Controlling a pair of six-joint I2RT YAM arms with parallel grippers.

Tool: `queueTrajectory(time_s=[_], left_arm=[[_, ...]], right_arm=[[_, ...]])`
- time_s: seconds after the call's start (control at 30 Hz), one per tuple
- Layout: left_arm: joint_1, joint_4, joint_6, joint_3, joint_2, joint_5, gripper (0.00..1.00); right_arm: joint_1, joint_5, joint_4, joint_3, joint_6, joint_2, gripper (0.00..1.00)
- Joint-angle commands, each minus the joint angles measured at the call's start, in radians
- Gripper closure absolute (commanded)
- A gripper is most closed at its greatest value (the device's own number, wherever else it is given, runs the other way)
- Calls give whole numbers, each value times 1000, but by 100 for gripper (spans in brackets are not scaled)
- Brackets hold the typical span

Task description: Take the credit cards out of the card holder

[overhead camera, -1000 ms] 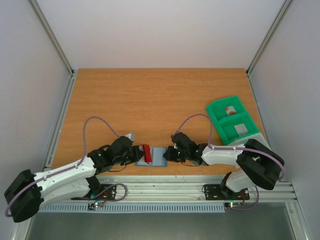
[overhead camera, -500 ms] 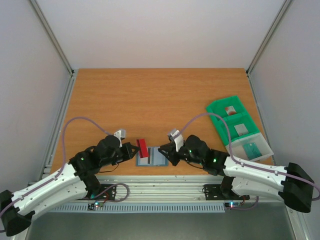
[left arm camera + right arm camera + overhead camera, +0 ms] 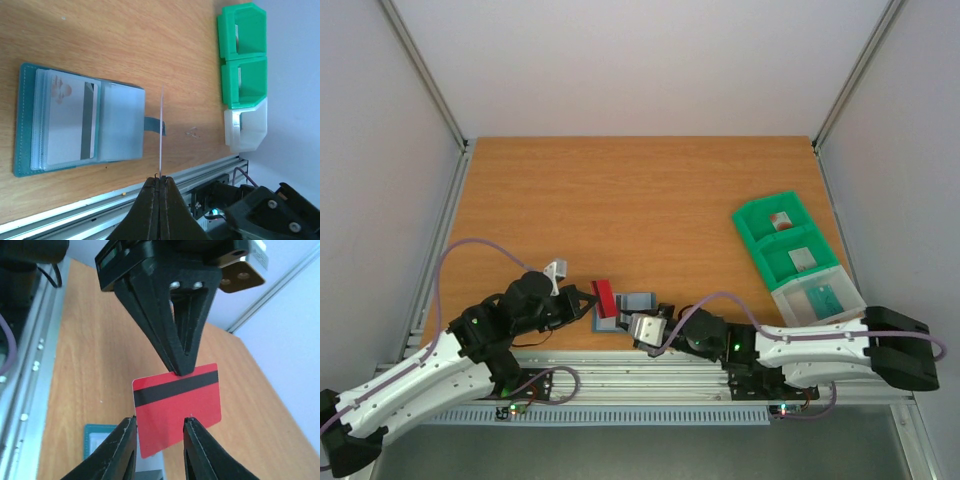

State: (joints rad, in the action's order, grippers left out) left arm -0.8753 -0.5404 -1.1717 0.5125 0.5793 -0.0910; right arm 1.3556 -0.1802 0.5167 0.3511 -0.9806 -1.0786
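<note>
The red credit card (image 3: 177, 407), pinched by one edge in the shut left hand (image 3: 159, 176) over the open card holder (image 3: 24, 125) at the near edge of the surface (image 3: 125, 35), may drop if released before the part-open, empty right hand (image 3: 160, 421) just short of it closes.

Robot lab test cell, not a home or shop.
Wood-top table (image 3: 640, 190) boxed in by plain white panels (image 3: 640, 60) and aluminium profile posts (image 3: 424, 70) running to the upper corners. A slotted rail (image 3: 620, 385) along the bottom edge carries the left arm (image 3: 430, 365) and right arm (image 3: 810, 345), with loose purple cables (image 3: 470, 243). Green parts bin (image 3: 748, 232) at right. Probably a data-collection rig; the room beyond the panels is hidden.
</note>
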Motion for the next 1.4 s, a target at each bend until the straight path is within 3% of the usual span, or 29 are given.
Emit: queueTrajectory(time_s=[0.0, 0.13, 0.63, 0.7, 0.87, 0.97, 1.03, 1.2, 1.3, 1.37], left_arm=[[4, 53, -44, 31, -8, -58, 100], [4, 56, -57, 29, -15, -61, 99], [4, 101, -112, -13, -32, -76, 100], [4, 96, -113, -13, -34, -77, 100], [4, 92, -125, -21, -51, -66, 100], [4, 97, -128, -25, -62, -62, 99], [4, 106, -125, -22, -70, -57, 83], [4, 34, -70, 10, -95, -8, 29], [5, -87, -19, 89, -90, 59, 12], [5, -139, 52, 133, -83, 77, 3]], right_arm=[[46, -179, 307, -14, -333, -135, 72], [69, -204, 427, -19, -406, -228, 60], [82, -271, 571, -35, -471, -345, 60], [82, -278, 578, -36, -471, -346, 65], [83, -298, 616, -47, -471, -345, 92], [88, -320, 587, -48, -441, -331, 99], [102, -350, 565, -47, -407, -320, 99], [216, -552, 570, -32, -326, -314, 99], [280, -769, 463, 33, -235, -294, 99], [307, -800, 301, 63, -164, -244, 99]])
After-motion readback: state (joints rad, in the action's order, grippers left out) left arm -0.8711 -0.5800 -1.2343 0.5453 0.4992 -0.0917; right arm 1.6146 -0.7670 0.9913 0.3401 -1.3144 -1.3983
